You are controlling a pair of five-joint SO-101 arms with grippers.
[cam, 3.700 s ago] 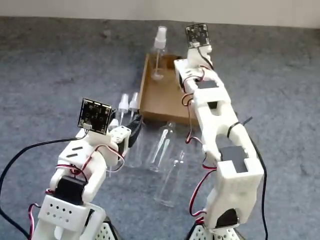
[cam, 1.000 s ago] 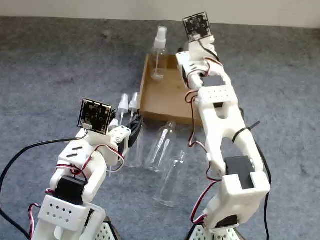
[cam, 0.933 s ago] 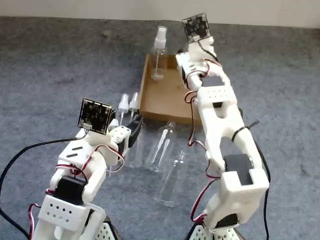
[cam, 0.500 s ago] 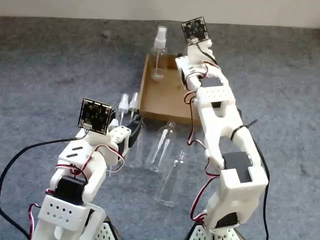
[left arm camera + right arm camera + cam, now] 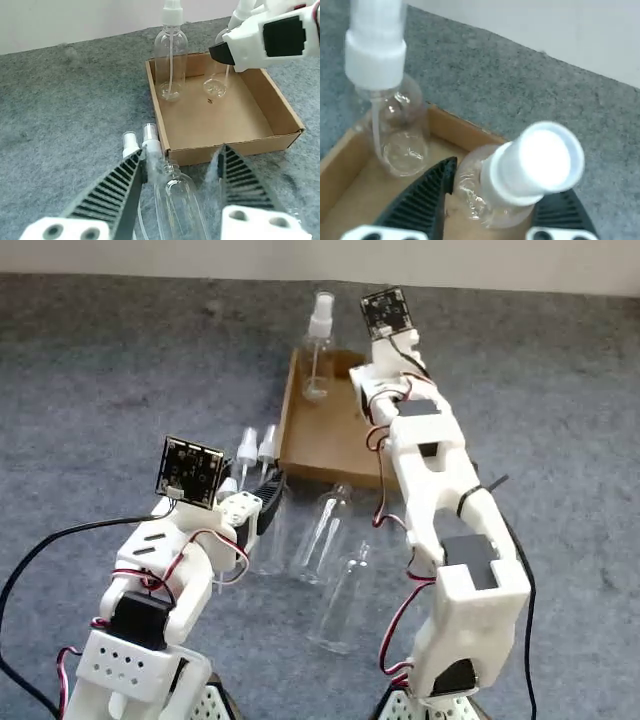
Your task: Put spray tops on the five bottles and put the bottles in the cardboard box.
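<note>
The left gripper [image 5: 180,152] is partly open, and a bottle with no top [image 5: 177,200] lies flat right under it, its neck pointing away at the cardboard box [image 5: 282,112]. Farther off, the right gripper [image 5: 502,182] has a jaw on each side of a topped bottle [image 5: 532,165] standing in the box. I cannot tell if it squeezes.
</note>
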